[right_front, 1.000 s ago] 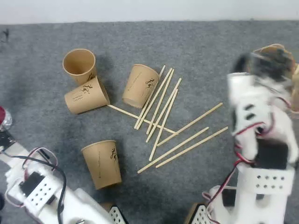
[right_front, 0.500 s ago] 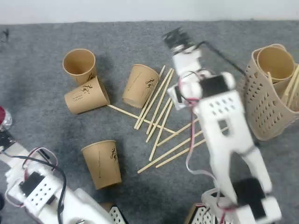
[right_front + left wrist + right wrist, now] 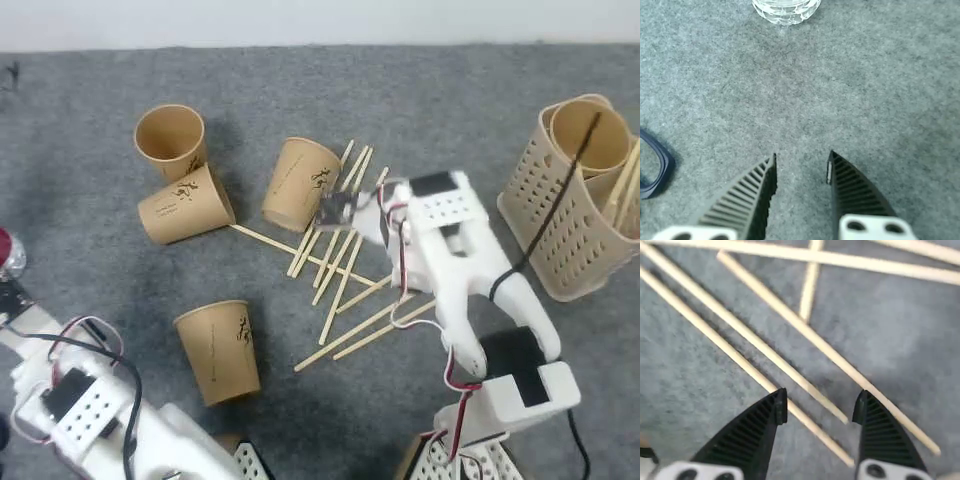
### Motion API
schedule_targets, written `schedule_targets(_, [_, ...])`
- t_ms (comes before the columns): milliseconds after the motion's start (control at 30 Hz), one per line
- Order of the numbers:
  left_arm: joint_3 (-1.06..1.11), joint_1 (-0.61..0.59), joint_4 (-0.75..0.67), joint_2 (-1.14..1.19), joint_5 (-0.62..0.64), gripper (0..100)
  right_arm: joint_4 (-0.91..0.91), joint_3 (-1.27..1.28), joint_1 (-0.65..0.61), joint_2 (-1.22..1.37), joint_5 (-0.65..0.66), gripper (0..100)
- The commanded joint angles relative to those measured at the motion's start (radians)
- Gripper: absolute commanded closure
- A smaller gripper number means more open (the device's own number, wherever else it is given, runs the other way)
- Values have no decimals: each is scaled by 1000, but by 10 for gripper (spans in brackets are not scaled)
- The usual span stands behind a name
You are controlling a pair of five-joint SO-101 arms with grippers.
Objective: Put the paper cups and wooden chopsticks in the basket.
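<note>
Several wooden chopsticks lie fanned out on the grey carpet in the middle. My right gripper is low over the right ends of the right-hand ones, well to the right of a lying paper cup. In the right wrist view it is open, with chopsticks running between and under its fingertips. Three more paper cups lie to the left: one upright, one on its side, one on its side nearer the front. The basket at the right holds a cup and some chopsticks. My left gripper is open over bare carpet.
A clear glass object stands ahead of the left gripper, and a dark curved thing lies beside it. The left arm's body fills the front left corner. The right arm's base stands at the front right.
The right arm has swung from over the basket to the middle and come down onto the chopsticks. The left arm has not moved.
</note>
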Motion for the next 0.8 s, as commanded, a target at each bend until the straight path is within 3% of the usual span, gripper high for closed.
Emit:
schedule_targets(0, [7, 29, -40, -18, 12, 834, -53, 54, 16, -8, 109, 777])
schedule_targets(167, [38, 40, -104, -18, 12, 834, -2, 63, 16, -8, 238, 779])
schedule_targets(400, [39, 35, -104, -18, 12, 834, -36, 86, 19, 4, 315, 779])
schedule_targets(767, [39, 38, -106, -18, 12, 834, -91, 169, 58, 1, 333, 780])
